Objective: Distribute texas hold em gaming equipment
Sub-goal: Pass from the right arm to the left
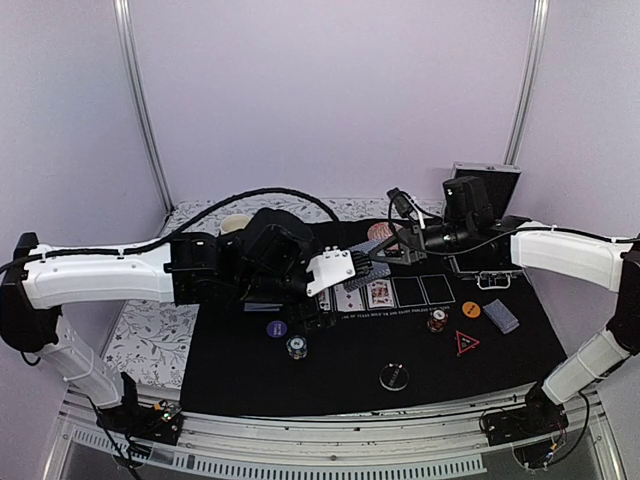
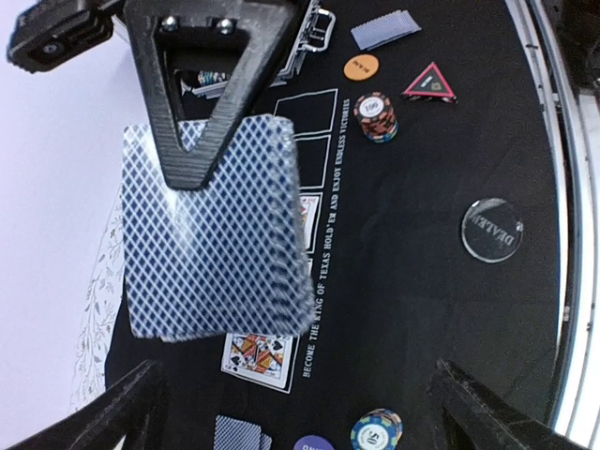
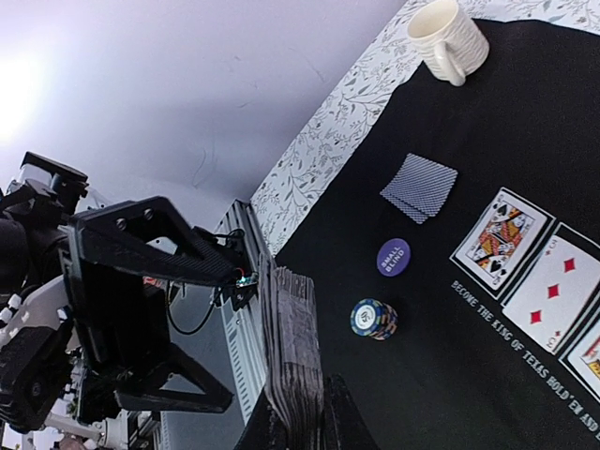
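Observation:
My right gripper [image 3: 298, 417] is shut on a thick deck of grey-blue-backed playing cards [image 3: 296, 342], held upright on edge above the black mat [image 1: 340, 390]. In the left wrist view the deck [image 2: 216, 234] fills the middle, a right finger [image 2: 202, 103] across its back. My left gripper [image 2: 295, 398] faces the deck with its jaws wide open, touching nothing. In the top view the two grippers meet over the card boxes, left gripper [image 1: 335, 272] and right gripper [image 1: 385, 252]. Face-up cards [image 2: 258, 354] lie in the printed boxes.
On the mat: blue chip stack [image 1: 295, 346], purple disc [image 1: 277, 328], red chip stack [image 1: 437, 321], orange disc [image 1: 471, 309], red-edged triangle [image 1: 467, 343], clear dealer disc [image 1: 393, 377], face-down pairs [image 1: 501, 315] [image 3: 420, 187]. A cream mug [image 3: 450, 36] and an open metal case [image 1: 485, 180] stand at the back.

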Available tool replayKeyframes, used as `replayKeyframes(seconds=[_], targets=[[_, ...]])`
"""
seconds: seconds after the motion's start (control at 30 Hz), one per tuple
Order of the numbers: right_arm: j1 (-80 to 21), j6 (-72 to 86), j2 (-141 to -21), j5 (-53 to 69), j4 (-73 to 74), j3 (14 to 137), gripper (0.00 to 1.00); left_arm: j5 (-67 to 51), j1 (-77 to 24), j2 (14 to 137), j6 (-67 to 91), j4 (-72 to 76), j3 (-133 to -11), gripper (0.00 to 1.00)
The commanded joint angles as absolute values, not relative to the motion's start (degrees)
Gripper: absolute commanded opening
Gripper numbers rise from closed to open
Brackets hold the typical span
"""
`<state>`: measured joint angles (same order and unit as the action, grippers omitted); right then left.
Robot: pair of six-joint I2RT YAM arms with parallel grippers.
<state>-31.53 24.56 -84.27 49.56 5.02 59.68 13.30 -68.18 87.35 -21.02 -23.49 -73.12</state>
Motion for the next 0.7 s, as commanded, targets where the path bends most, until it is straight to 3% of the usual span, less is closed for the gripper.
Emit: replayKeyframes(seconds=[0.0, 0.67], targets=[[-35.1, 28.6, -87.1, 48.6, -0.8, 63.4, 0.02, 12.9, -64.5, 86.9, -23.8, -22.1, -70.8, 0.98], [-40.3, 31.3, -93.8, 46.8, -3.0, 67.9, 0.02, 11.4, -58.7, 89.4, -23.0, -17.2, -68.5, 0.98]])
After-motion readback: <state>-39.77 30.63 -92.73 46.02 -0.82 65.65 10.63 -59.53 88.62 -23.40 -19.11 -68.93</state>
